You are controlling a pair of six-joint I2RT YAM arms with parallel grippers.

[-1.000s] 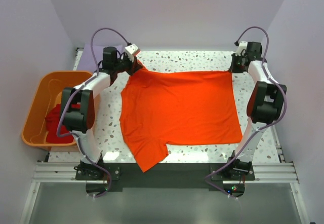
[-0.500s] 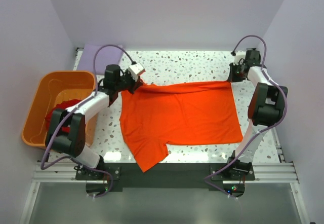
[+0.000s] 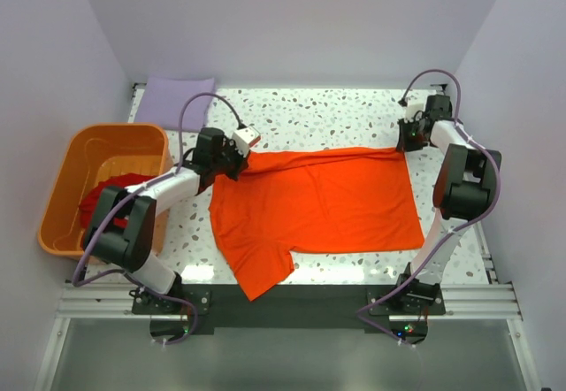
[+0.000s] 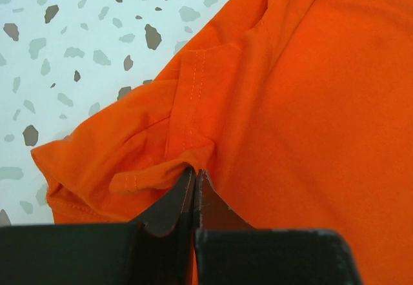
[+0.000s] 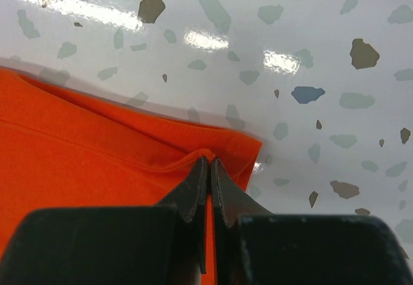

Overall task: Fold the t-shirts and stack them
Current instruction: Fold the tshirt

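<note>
The bright orange t-shirt [image 3: 314, 205] lies spread on the speckled desk [image 3: 327, 112], to the right of the orange tub [image 3: 55, 236]. One sleeve hangs over the desk's near edge. Long creases run along its far edge between the two tools. The left tool [image 4: 195, 172] is clenched on the far corner nearest the tub, at a stitched sleeve seam. The right tool [image 5: 208, 162] is clenched on the far corner farthest from the tub, its fingers [image 5: 191, 198] pinching the hem. The darker red t-shirt [image 3: 106, 198] lies crumpled inside the tub. The pale lavender t-shirt [image 3: 177, 101] lies folded flat on the desk just beyond the tub's far end.
</note>
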